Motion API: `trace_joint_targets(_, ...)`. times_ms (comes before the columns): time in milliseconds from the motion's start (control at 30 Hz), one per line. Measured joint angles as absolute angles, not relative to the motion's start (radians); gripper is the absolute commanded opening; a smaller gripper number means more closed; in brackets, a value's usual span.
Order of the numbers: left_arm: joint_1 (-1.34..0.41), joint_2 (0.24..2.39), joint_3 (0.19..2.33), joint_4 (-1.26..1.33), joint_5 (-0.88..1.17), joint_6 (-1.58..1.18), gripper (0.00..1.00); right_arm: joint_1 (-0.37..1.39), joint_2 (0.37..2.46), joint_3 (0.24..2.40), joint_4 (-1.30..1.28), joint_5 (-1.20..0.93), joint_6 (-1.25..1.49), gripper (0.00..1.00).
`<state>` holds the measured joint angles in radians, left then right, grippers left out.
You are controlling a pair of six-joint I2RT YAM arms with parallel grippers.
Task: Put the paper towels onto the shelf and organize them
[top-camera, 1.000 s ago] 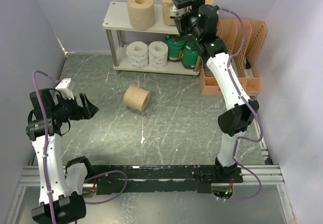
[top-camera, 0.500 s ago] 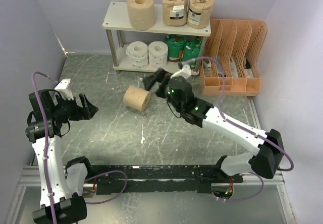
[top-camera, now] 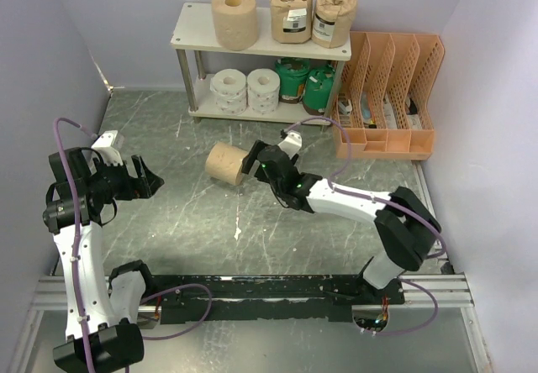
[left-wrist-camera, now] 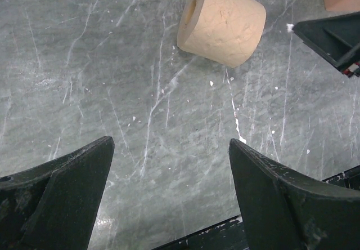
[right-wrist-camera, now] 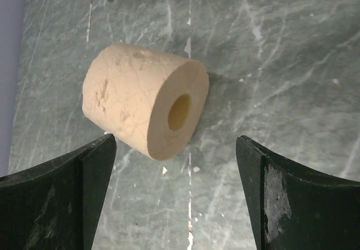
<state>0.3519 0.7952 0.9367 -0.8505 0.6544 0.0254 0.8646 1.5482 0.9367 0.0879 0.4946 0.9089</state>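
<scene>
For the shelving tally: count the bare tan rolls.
2 bare tan rolls: one upright on the shelf's top board, left end; one sideways on the table before the right gripper.

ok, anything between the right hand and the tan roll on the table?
Nothing. Only bare table separates the open right hand from the tan roll lying on its side; the left wrist and right wrist views both show it.

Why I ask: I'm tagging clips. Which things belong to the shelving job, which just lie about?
Job: cream-white two-tier shelf; bare tan paper roll lying on the table; shelved rolls: one bare tan, two tan paper-wrapped, two white patterned, two green-wrapped.
Lying about: orange perforated plastic file organizer.
</scene>
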Motion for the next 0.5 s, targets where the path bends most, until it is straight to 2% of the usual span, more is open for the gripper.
trace_joint_targets(300, 0.352, 0.794, 0.934, -0.85, 0.654, 0.026, 0.95, 0.859, 1.743, 1.05, 0.165, 0.45, 0.939, 0.84)
trace_joint_targets(400, 0.352, 0.792, 0.934, -0.85, 0.655, 0.026, 0.95, 0.856, 1.797, 1.079, 0.177, 0.436, 0.951, 0.76)
trace_joint_targets(500, 0.352, 0.792, 0.934, -0.85, 0.655, 0.026, 0.95, 0.852, 1.84, 1.097, 0.19, 0.427, 0.968, 0.63)
